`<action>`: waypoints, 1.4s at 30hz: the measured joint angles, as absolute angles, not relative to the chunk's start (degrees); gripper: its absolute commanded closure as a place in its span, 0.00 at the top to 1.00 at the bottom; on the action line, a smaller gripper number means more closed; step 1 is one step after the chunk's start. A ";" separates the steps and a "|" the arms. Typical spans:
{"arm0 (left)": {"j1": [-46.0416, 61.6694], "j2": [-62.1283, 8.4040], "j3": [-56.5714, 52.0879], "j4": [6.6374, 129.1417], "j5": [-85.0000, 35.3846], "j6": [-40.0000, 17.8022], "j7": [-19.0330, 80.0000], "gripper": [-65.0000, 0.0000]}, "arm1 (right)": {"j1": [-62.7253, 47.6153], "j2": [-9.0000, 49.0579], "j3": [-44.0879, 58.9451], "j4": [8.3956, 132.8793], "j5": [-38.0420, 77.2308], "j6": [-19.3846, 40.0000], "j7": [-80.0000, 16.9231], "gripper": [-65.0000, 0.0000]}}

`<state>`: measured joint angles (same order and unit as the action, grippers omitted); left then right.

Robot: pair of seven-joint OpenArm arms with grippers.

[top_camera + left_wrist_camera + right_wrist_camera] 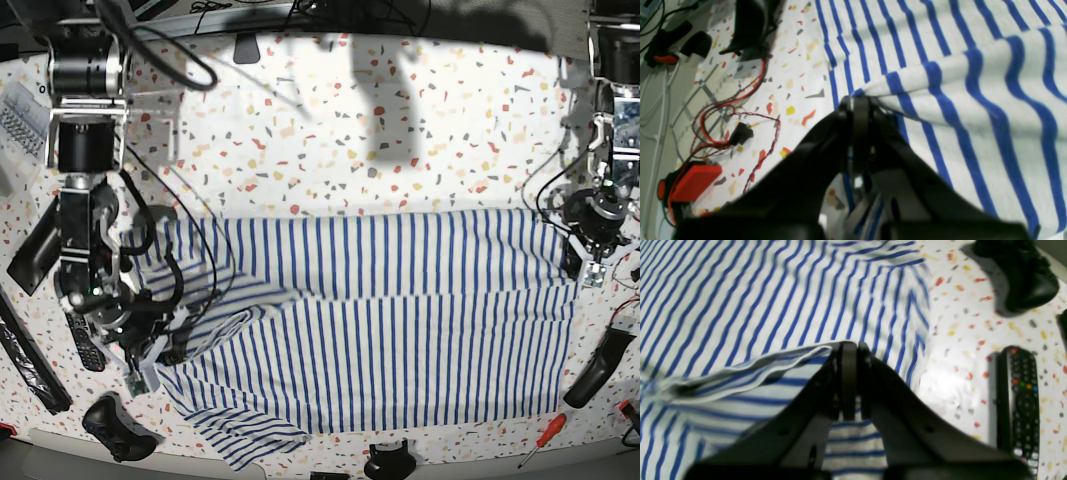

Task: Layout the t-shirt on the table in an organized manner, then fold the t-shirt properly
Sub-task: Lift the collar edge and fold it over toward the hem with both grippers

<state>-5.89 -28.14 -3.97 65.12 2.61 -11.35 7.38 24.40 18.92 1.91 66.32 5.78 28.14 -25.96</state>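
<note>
The white t-shirt [400, 330] with blue stripes lies spread wide across the middle of the speckled table [400, 130], its lower left part rumpled and folded over. My left gripper [858, 100] is shut on a raised fold at the shirt's [957, 83] edge; in the base view it [583, 268] sits at the cloth's right end. My right gripper [850, 346] is shut on the hem of the shirt [756, 306], lifting a flap; in the base view it [150, 360] is at the cloth's left end.
A remote control [1020, 396] and a black game controller [1023, 276] lie on the table right of my right gripper. A red box [693, 181] with red and black wires sits left of my left gripper. A red-handled screwdriver [540, 435] lies near the front edge.
</note>
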 measured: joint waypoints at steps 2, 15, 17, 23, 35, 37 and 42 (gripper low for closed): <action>-6.46 -28.14 -3.97 64.47 1.61 -11.38 7.49 0.00 | 26.33 18.92 1.91 63.55 5.65 28.18 -26.00 0.00; -7.62 -28.14 -3.97 62.08 1.69 -11.60 3.31 0.00 | 28.88 18.87 1.91 60.31 5.54 28.18 -23.99 0.00; -7.62 -28.12 -3.97 62.08 1.69 -11.60 2.61 0.00 | 28.91 18.68 1.91 60.31 5.56 28.18 -23.42 0.00; -7.66 -28.12 -3.97 61.04 1.67 -11.60 1.45 0.00 | 29.06 15.49 1.96 60.31 0.67 28.16 -21.17 0.00; -10.98 -28.12 -3.97 52.49 1.69 -12.03 -3.03 0.00 | 29.06 14.44 2.02 60.31 -1.98 24.99 -19.94 0.00; -11.44 -28.10 -3.97 52.49 1.72 -12.05 -3.22 0.00 | 29.10 14.26 1.98 59.66 -1.91 24.97 -18.68 0.00; -11.60 -28.10 -3.97 52.47 1.69 -12.03 -3.01 0.00 | 30.85 14.31 1.98 51.90 -1.93 23.31 -14.46 0.00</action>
